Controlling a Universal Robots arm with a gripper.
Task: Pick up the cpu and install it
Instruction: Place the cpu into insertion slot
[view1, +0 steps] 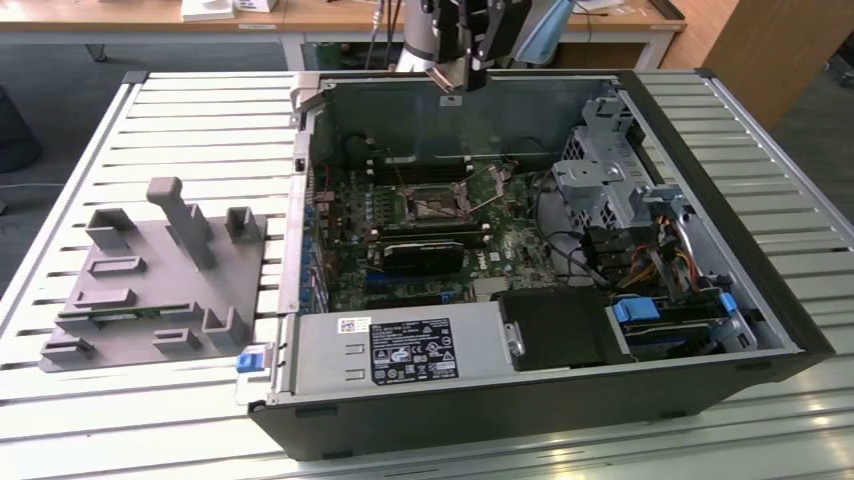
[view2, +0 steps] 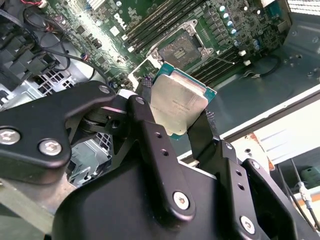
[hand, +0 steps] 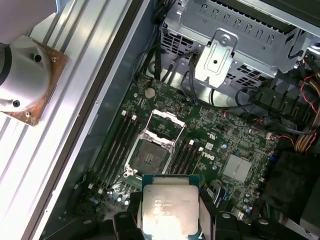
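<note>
So the hand (view2: 176, 114) has got the cpu (view2: 180, 102) clamped by its edges between two black fingers (view2: 150, 130), silver lid facing the cameras in both wrist views. There's fine print on the lid and a thin green border round it.

It's up in the air and well clear of the motherboard socket (hand: 150, 155), not touching anything down there. In the exterior view the hand hangs high above the socket, over toward the far wall of the open PC case (view1: 694, 140).

The socket itself is bare, and its metal frame (hand: 165, 120) looks swung up and open. Black memory slots (hand: 117, 145) run along both sides of the socket. There's white lettering printed on the green motherboard (hand: 220, 140) just beside the socket.

A grey metal drive cage (hand: 235, 40) sits further off from the socket. At the near end of the case from the socket is the power supply (view1: 400, 350), which has a big black label and a small white sticker on it.

Outside the case, to the exterior view's left of the socket, a grey plastic parts fixture (view1: 147, 290) lies flat on the slatted metal desk (view1: 200, 110).
</note>
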